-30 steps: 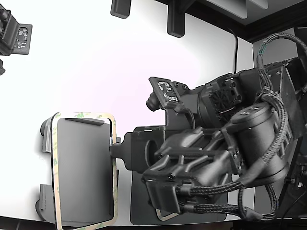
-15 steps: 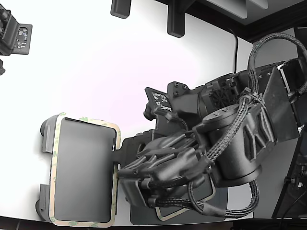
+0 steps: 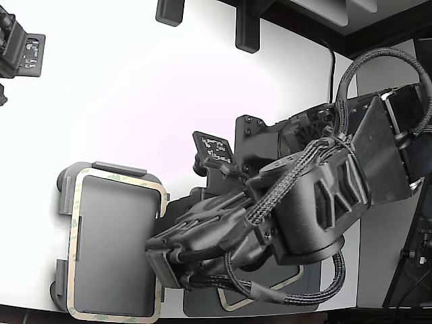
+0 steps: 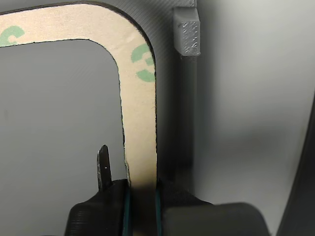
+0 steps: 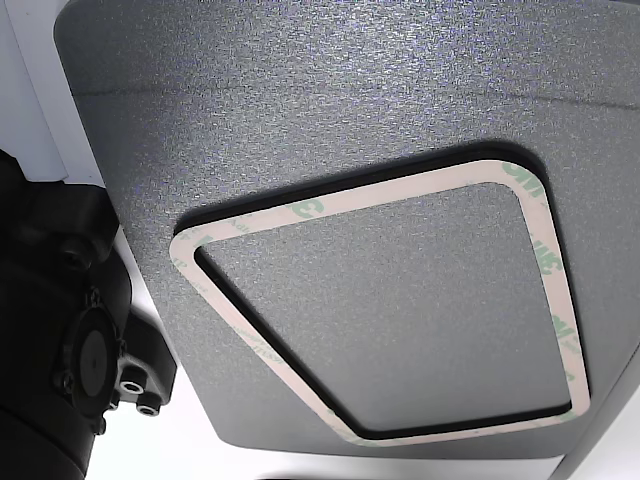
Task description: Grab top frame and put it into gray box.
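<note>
Wrist view: my gripper (image 4: pixel 142 189) pinches one long side of the top frame (image 4: pixel 139 123), jaws closed on the thin strip, which hangs over the gray box (image 4: pixel 187 34). In the exterior view the frame (image 3: pixel 75 223) lies roughly over the box (image 3: pixel 67 190) at that view's lower left, its corner looking slightly skewed against the raised tabs. I judge the main risk to be release with an edge riding on a tab, leaving the frame propped rather than seated. The second frame (image 5: pixel 545 250) rests on the dark mat (image 5: pixel 300 100), untouched.
</note>
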{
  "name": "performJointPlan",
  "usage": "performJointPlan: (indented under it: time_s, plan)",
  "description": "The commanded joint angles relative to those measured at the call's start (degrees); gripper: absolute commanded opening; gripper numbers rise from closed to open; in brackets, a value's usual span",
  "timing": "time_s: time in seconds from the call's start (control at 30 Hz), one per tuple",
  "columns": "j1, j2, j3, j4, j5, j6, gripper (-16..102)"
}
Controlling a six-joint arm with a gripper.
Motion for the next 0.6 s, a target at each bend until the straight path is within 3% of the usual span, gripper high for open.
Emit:
performJointPlan:
  time_s: [0.0, 0.57]
  plan:
    - [-1.1, 1.1, -0.7, 0.6, 0.4, -1.1, -12]
    - [-1.4, -0.2, -0.8, 0.6, 1.0, -1.8, -12]
